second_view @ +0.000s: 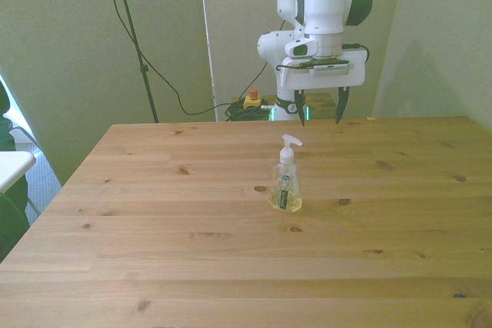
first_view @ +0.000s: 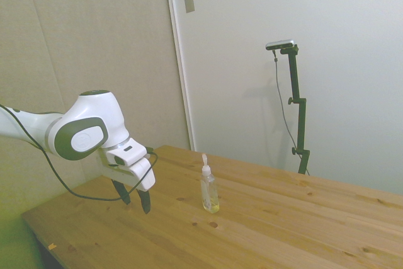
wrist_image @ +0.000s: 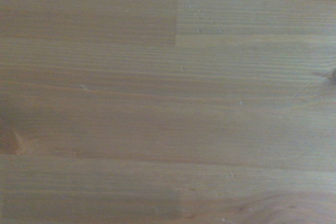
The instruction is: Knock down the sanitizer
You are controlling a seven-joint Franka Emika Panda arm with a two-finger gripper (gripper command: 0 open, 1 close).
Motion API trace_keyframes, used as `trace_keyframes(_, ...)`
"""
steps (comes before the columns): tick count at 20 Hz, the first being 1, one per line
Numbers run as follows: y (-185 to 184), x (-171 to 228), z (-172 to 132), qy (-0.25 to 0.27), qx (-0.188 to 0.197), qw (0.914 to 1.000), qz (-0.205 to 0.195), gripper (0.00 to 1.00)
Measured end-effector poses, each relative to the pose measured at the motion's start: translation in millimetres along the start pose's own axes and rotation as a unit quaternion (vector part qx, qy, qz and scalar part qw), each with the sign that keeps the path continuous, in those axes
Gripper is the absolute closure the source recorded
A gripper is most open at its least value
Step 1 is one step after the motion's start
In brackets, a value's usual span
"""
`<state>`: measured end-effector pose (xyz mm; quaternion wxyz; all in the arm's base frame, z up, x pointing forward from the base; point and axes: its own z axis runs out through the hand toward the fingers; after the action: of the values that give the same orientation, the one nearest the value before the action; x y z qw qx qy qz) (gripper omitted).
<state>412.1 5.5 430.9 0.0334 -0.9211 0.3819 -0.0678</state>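
The sanitizer (second_view: 286,182) is clear plastic with a white pump top, a blue-and-white label and yellowish liquid at its base. The table (second_view: 192,220) is honey-coloured pine, striped with plank seams and dotted with dark knots. The arm (second_view: 323,5) is white with dark grey joints; the gripper (second_view: 320,107) has black fingers.

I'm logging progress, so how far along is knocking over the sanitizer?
Nothing is done yet: the sanitizer stands upright on the table. In hand: the end effector, fingers open, hovers beside the bottle without touching it. Left: close in and push it over.
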Motion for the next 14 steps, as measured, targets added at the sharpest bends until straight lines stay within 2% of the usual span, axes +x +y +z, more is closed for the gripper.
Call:
trace_keyframes(6, 8, 13, 4, -0.002, -0.006, 0.9997, 0.025, 0.00)
trace_keyframes(7, 11, 20, 3, -0.002, -0.006, 0.9995, 0.032, 1.00)
trace_keyframes(14, 18, 57, 0, 0.006, -0.007, 0.9984, 0.056, 1.00)
